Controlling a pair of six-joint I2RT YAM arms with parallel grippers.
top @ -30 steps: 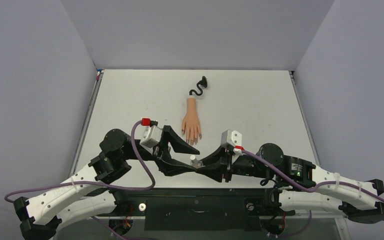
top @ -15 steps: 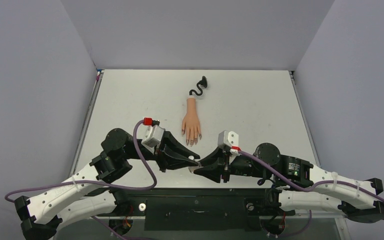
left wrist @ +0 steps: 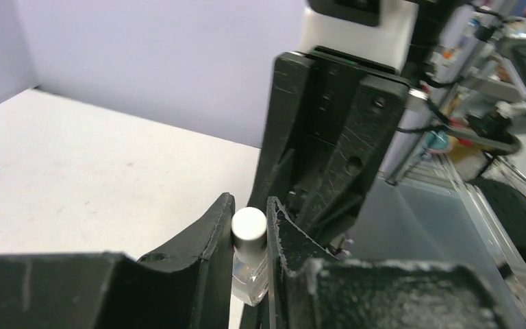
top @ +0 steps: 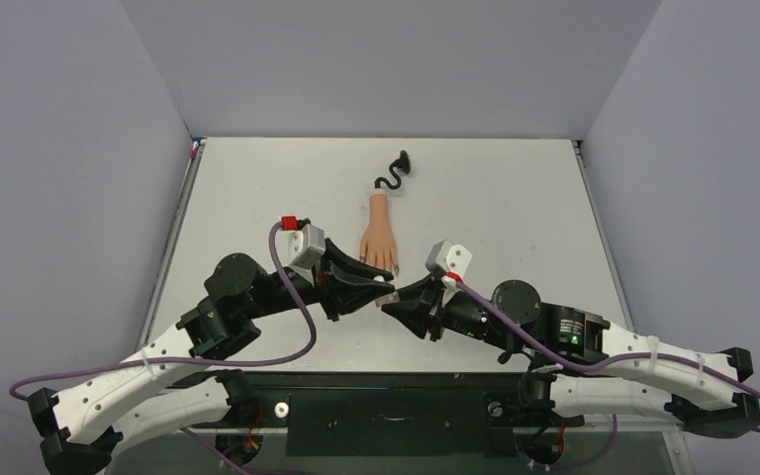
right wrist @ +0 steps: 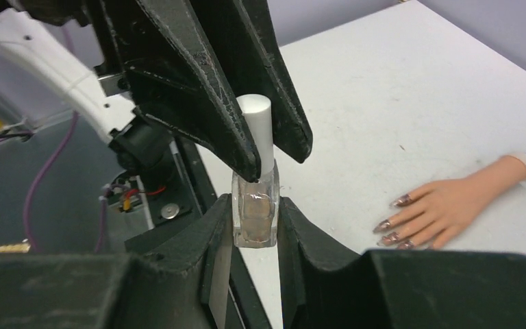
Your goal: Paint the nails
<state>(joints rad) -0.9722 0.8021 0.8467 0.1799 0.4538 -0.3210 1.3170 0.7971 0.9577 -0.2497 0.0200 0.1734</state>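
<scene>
My right jaws are closed narrow on the glass body of the bottle (right wrist: 254,223), one finger pressed to each flat side. The bottle stands upright between them. My left jaws come at it from the opposite side and are closed on its white cap (right wrist: 256,123). In the left wrist view the cap sits snug between the two black fingers (left wrist: 214,236), with the clear glass just below. In the right wrist view those left fingers reach down past the cap, their tips at the bottle's shoulder. So both pairs hold the one bottle, right on the glass and left on the cap. They meet tip to tip over the near half of the tabletop (top: 515,208). Whether the bottle's base touches the tabletop I cannot tell.

The hand (top: 379,245) lies flat, palm down, just beyond the bottle, its fingers pointing toward me. The nails (right wrist: 401,201) are dark and glossy at the fingertips. From above they lie just beside my left jaws and the bottle, close but, as far as I can see, apart. The curly black stem (top: 394,176) runs from the wrist toward the far edge.
</scene>
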